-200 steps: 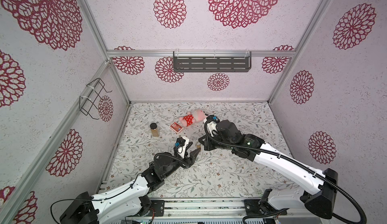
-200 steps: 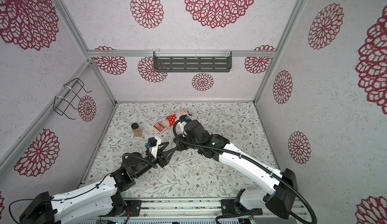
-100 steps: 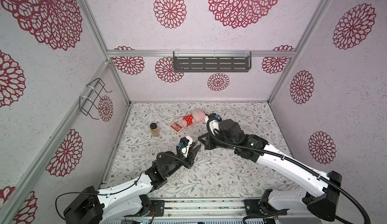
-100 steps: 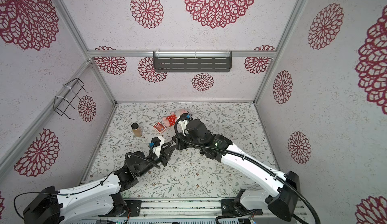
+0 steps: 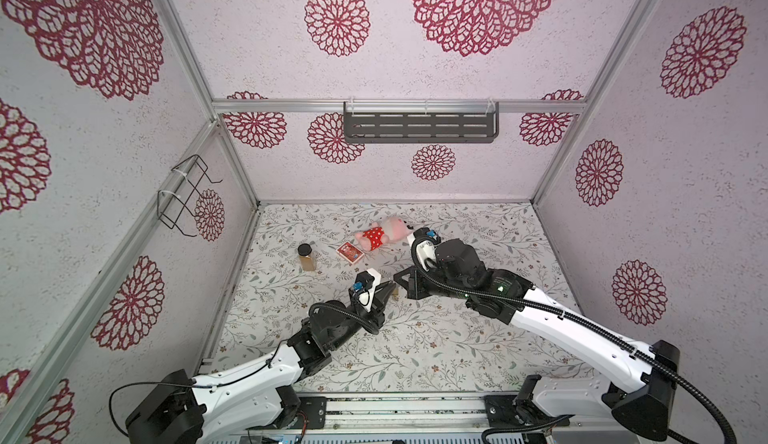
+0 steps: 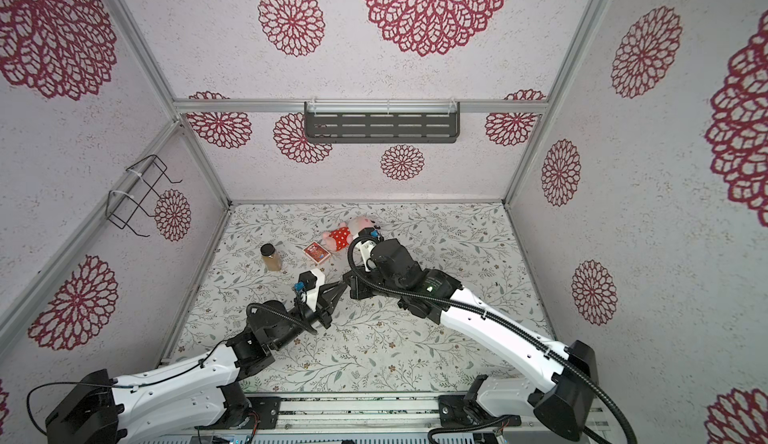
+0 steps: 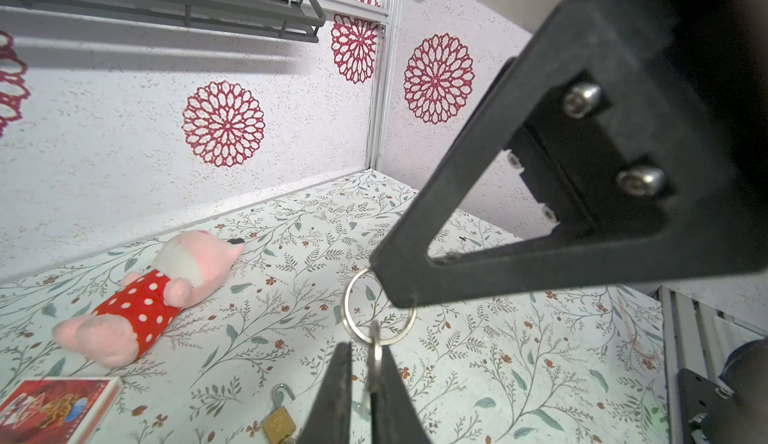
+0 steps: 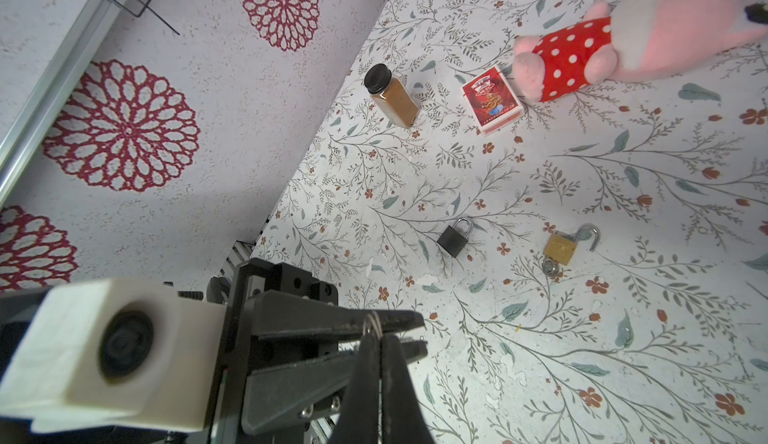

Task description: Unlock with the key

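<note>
A silver key (image 7: 374, 369) hangs from a key ring (image 7: 353, 317) above the floral table. My left gripper (image 7: 365, 348) is closing on the key's head. My right gripper (image 8: 379, 338) is shut on the ring's rim, meeting the left gripper tip to tip (image 5: 392, 285) in both top views. A shut black padlock (image 8: 454, 238) lies on the table below. Beside it lies a brass padlock (image 8: 561, 249) with its shackle open and another key (image 8: 550, 267) in its base. The brass padlock (image 7: 279, 421) also shows in the left wrist view.
A pink plush pig in a red dotted dress (image 5: 384, 233), a red card box (image 5: 350, 252) and a brown spice jar (image 5: 306, 257) sit further back. A grey shelf (image 5: 419, 127) hangs on the back wall and a wire rack (image 5: 185, 195) on the left wall.
My left gripper has come up to the right gripper and is closing on the key. The right gripper has barely moved, still pinching the ring.
</note>
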{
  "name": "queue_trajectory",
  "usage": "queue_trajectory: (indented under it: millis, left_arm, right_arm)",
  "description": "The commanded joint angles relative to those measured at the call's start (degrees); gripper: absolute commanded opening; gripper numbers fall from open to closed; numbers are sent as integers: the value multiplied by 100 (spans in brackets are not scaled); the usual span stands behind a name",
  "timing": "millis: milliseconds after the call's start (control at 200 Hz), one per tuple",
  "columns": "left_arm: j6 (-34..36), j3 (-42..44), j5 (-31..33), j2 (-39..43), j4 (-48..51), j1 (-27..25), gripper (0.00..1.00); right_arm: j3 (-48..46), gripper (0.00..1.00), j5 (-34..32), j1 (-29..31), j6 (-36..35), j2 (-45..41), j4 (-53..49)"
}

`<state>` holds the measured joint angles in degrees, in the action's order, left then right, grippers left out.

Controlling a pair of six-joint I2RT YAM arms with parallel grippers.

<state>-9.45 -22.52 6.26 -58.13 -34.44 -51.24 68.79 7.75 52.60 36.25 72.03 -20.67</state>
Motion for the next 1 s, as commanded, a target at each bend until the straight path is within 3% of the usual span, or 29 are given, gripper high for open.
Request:
queue_trajectory:
  millis: [0,75,290,380,570,755,996]
  left_arm:
    - [90,-124,-99,65,-116,-44,5]
    - [106,-142,-125,47,-70,-43,0]
    - [53,-402,-230,104,583,1,0]
    - [35,-656,-642,118,1129,145,0]
    - [-115,-1041,-1837,108,1839,615,0]
    - [-211,-1410,-2904,32,2190,1013,0]
    - [-162,-1803,-3483,-205,2491,1090,0]
  right_arm:
    - [31,0,-1,-64,119,-260,176]
    - [-2,0,-1,-82,127,-289,196]
    - [-148,0,124,-238,39,-404,292]
    - [-320,14,417,-439,-76,-495,505]
    - [-781,36,1716,-908,-722,-737,1354]
    - [-1031,46,2725,-1085,-1501,-822,1865]
    - [-1085,51,3010,-1286,-1778,-589,2097]
